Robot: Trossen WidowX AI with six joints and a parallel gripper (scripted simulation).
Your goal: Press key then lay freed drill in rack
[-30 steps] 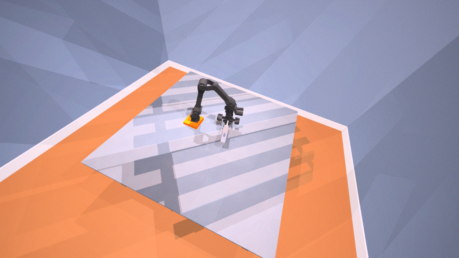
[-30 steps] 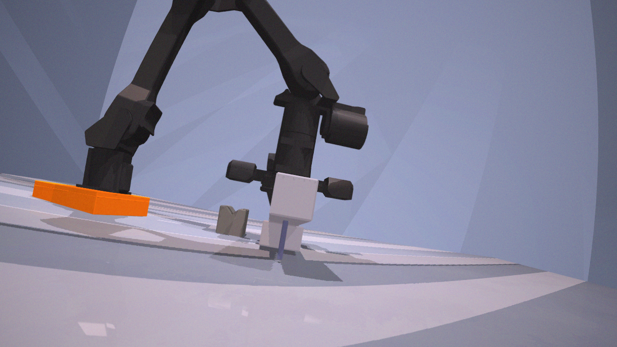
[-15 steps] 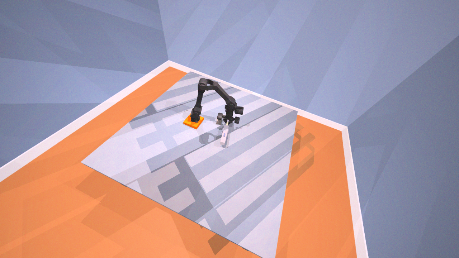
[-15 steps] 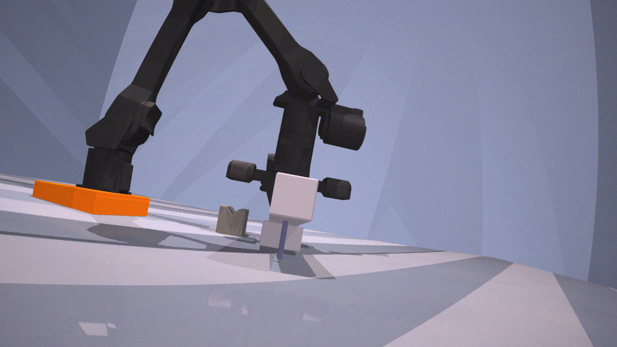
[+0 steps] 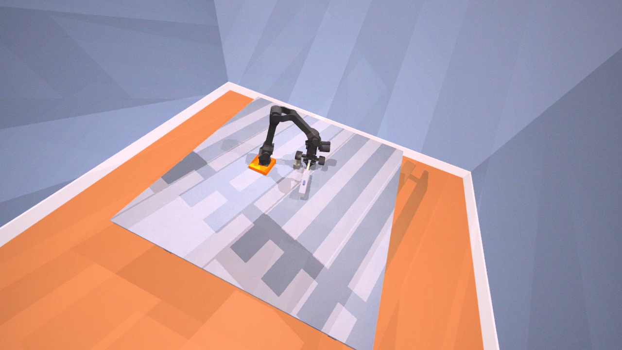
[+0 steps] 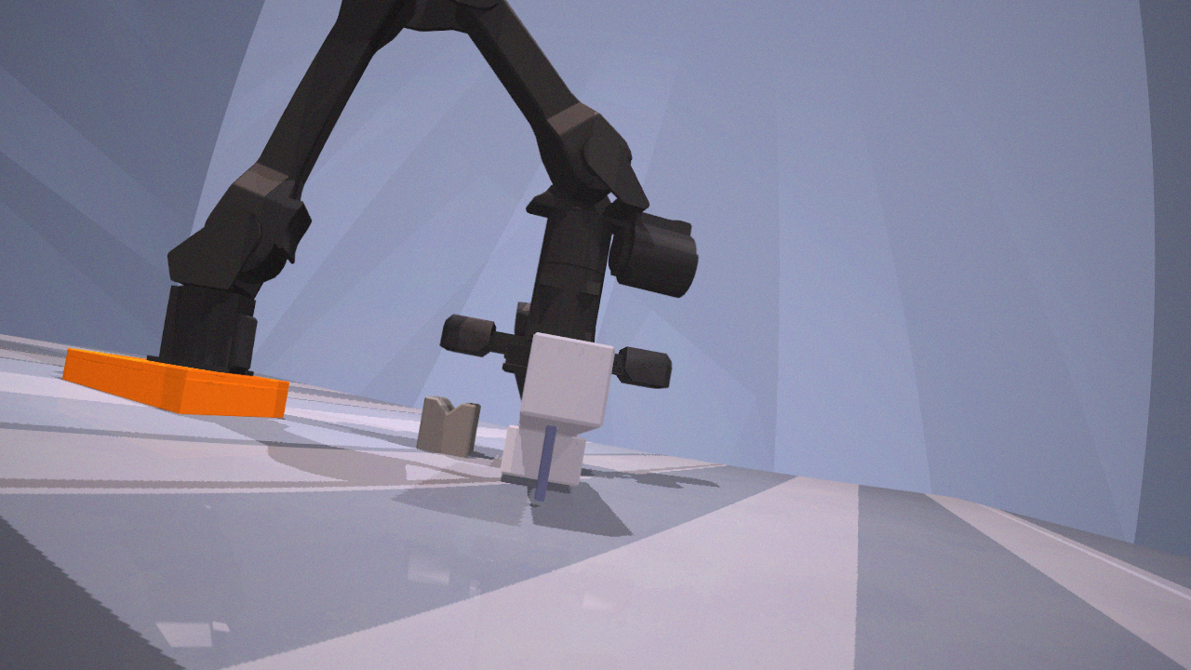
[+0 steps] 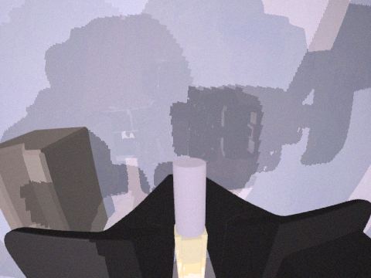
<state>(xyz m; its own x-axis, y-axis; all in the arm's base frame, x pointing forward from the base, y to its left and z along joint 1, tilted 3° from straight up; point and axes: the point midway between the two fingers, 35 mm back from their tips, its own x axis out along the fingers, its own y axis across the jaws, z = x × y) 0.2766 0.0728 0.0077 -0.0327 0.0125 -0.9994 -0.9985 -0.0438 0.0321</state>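
The drill, a pale cylinder with a yellow section behind it, lies between my fingers. My gripper is shut on it. The yellow section runs toward the long white holder. In the exterior view, the holder hides my fingertips and the drill. The thin blue-violet key sits at the holder and slopes down in the exterior view, its lower end near the table. The beige rack, with a V notch, stands beside my gripper, to its left in the wrist view.
The orange base plate under my arm is left of the rack in the top and exterior views. The striped grey and white table top carries shadows. An orange floor with a white border surrounds it.
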